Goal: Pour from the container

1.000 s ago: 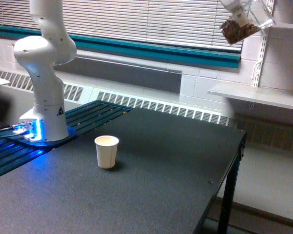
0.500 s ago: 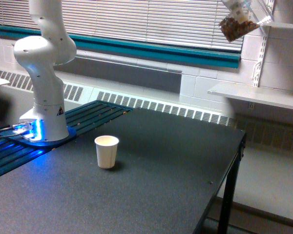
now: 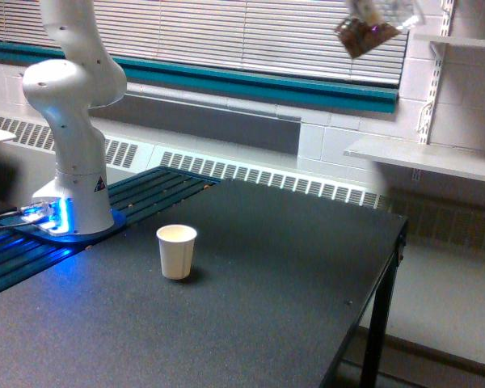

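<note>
Carry step, pour not started — the container (image 3: 370,27) with brown pieces is hanging tilted at the top right of the frame, gripper mostly cropped so its grasp can't be told, needing to come over the paper cup (image 3: 176,251) lower left — then tip.

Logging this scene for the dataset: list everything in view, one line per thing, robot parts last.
container: one, clear with brown pieces inside, tilted, high in the air at the top edge, toward the exterior view's right
paper cup: one, white, upright on the table, left of centre
table: one, black top, fills the foreground
window blinds: one set, pale, behind the table
wall shelves: two, white, at the exterior view's right
robot arm: one, white, base lit blue, on the table's left
gripper: barely in view at the top edge, state unclear
</note>
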Robot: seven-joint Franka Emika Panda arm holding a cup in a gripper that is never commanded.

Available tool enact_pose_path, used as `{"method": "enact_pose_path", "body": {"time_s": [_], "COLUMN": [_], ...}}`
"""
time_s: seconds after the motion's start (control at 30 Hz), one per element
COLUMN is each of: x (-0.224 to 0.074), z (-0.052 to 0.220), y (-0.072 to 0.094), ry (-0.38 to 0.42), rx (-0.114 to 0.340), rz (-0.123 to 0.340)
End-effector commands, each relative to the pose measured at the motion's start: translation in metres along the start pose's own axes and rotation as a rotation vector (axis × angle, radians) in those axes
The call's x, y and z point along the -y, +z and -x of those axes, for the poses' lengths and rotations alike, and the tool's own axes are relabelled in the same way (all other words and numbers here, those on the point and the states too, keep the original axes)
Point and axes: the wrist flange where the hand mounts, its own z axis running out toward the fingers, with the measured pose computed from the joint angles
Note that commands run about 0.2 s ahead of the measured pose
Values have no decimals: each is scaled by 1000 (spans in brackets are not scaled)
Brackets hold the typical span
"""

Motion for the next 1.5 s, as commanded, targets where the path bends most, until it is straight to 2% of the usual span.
{"method": "enact_pose_path", "body": {"time_s": [0.03,0.2,0.37,0.77,1.1,1.33,1.5], "x": [-29,-50,-68,-105,-133,-154,-168], "z": [6,18,33,80,130,172,198], "y": [-21,-36,-49,-75,-84,-85,-84], "ry": [-50,-53,-32,-6,42,59,75], "rx": [-35,-57,-64,-59,5,70,92], "rz": [32,69,84,123,164,211,250]}}
